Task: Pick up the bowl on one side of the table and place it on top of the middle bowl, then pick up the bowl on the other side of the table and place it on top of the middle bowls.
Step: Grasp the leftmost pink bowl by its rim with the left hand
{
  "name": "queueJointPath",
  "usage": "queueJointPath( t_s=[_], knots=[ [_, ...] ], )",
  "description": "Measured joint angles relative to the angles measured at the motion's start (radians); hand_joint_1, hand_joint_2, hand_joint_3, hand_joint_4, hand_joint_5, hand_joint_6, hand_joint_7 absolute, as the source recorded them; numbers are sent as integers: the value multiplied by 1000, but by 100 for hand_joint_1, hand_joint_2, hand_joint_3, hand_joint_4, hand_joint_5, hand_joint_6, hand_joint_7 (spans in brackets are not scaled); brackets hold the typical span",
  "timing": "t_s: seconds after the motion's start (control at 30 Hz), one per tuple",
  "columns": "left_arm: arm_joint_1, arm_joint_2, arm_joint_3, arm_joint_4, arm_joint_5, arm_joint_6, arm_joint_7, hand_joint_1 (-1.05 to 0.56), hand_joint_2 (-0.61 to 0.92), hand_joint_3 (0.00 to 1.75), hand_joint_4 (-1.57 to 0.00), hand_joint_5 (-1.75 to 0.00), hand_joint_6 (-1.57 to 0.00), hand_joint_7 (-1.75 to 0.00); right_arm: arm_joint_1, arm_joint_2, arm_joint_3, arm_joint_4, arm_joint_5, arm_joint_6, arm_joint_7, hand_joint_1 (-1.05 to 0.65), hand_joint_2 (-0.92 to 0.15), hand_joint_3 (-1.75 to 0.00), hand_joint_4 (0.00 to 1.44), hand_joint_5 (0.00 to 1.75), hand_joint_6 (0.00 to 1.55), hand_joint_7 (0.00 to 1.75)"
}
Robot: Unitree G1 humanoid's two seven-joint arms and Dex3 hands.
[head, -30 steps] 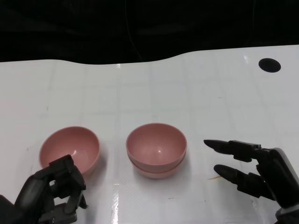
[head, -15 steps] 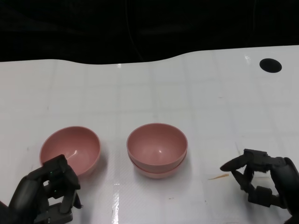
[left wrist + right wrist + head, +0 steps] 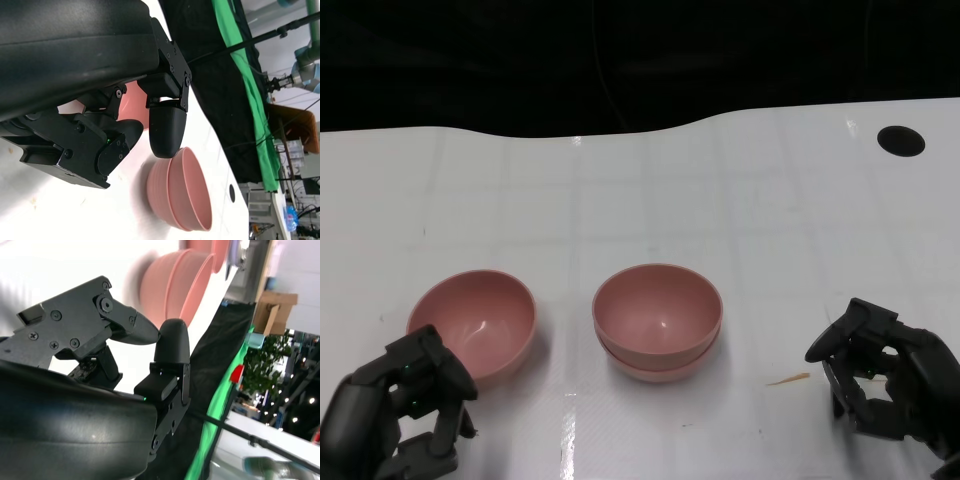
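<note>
Resting on glossy white table (image 3: 650,190), smooth round pink bowls (image 3: 657,320).

The two stacked middle bowls (image 3: 657,322) are a matte salmon pink, and the single bowl (image 3: 473,320) on the left is the same pink with a pale glint inside. Both sit on a glossy white table (image 3: 720,200) crossed by a faint grey grid. A black round spot (image 3: 899,139) marks its far right corner, and a thin orange sliver (image 3: 787,379) lies near the black right hand (image 3: 880,385). The left hand (image 3: 405,410) is black too. A bright green cloth (image 3: 245,85) hangs against the dark backdrop.
</note>
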Motion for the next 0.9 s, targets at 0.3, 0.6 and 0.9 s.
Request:
queueJointPath(
  t_s=[0.3,0.6,0.9],
  knots=[
    [19,0,4,-56,56,-6,56,-4,65,100,-61,-158,-68,-139,47,18,-79,-219,199,394,156,-19,-63,-95,90,175,69,171],
    [51,0,12,-148,214,-44,175,-8,66,79,-68,-122,-76,-102,73,18,-157,-368,293,744,196,-16,-53,-116,90,175,71,165],
    [56,42,34,-213,424,-140,290,-22,84,18,-79,-68,-92,-31,73,20,-195,-391,317,869,225,-17,-54,-115,89,175,71,163]
  ],
)
